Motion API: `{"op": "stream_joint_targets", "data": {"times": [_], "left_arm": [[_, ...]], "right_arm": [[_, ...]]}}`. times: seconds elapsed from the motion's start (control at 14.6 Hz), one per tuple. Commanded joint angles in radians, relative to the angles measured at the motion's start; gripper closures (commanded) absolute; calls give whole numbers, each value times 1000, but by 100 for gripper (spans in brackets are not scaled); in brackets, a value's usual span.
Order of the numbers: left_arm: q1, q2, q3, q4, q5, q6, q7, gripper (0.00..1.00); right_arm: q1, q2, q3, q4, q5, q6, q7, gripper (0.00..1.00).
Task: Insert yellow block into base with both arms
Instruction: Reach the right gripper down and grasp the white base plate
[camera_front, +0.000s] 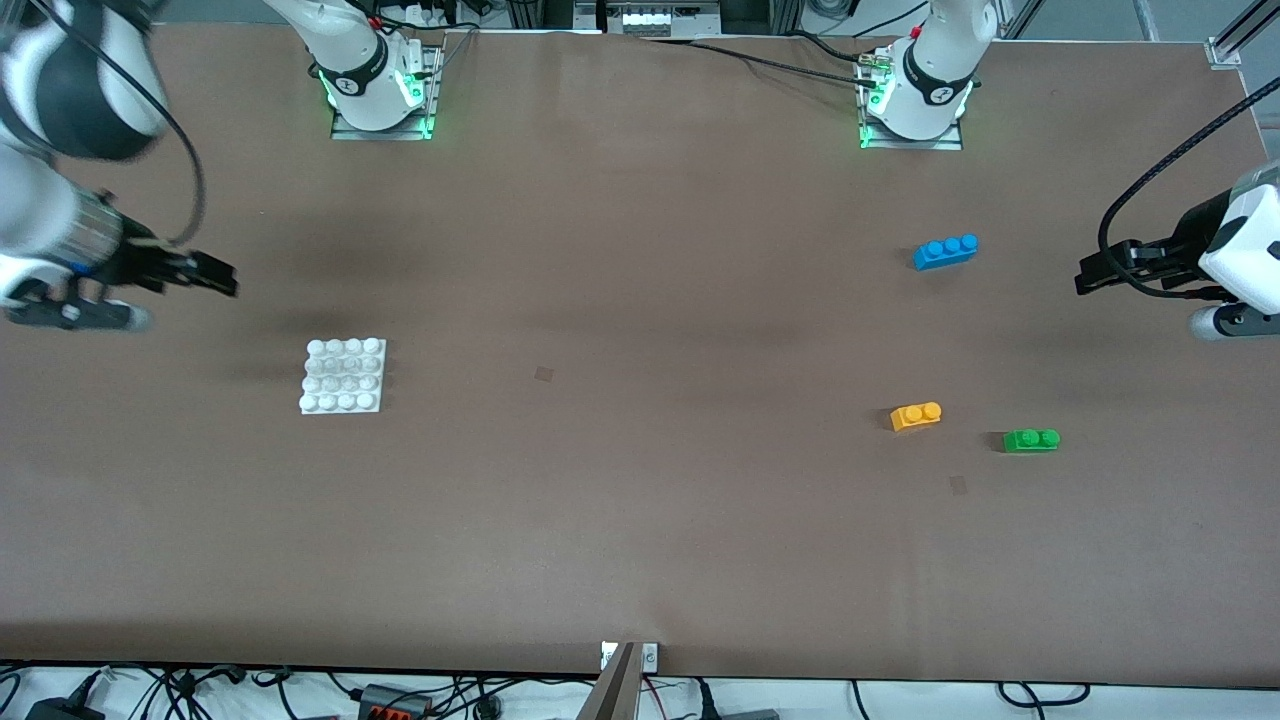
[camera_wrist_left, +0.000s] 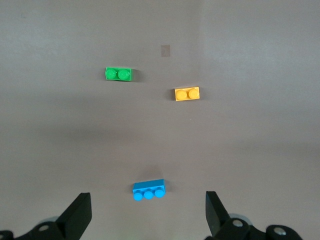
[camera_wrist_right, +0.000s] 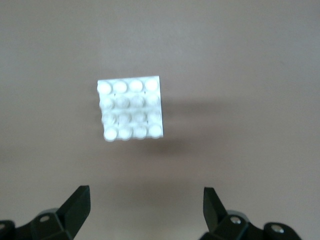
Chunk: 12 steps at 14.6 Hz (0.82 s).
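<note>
The yellow block (camera_front: 916, 415) (camera_wrist_left: 187, 93) lies on the brown table toward the left arm's end, studs up. The white base (camera_front: 343, 376) (camera_wrist_right: 131, 109), a square studded plate, lies flat toward the right arm's end. My left gripper (camera_front: 1090, 276) (camera_wrist_left: 148, 214) hangs open and empty in the air at the left arm's end of the table, over bare table beside the blue brick. My right gripper (camera_front: 222, 278) (camera_wrist_right: 146, 210) is open and empty too, up in the air over the table beside the base, not touching it.
A blue three-stud brick (camera_front: 945, 251) (camera_wrist_left: 148, 190) lies farther from the front camera than the yellow block. A green two-stud brick (camera_front: 1031, 440) (camera_wrist_left: 118, 74) lies beside the yellow block, slightly nearer the camera. Both arm bases (camera_front: 380, 90) (camera_front: 915, 100) stand at the table's back edge.
</note>
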Motion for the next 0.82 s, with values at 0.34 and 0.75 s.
{"op": "stream_joint_targets", "data": {"times": [0.34,0.75], "left_arm": [[5,5,4,21,-28,-19,24,0],[5,5,4,21,-28,-17,24,0]], "right_arm": [[3,227,12,-75,36,359,-5,0],[18,369,21,-76,38,500,-6,0]]}}
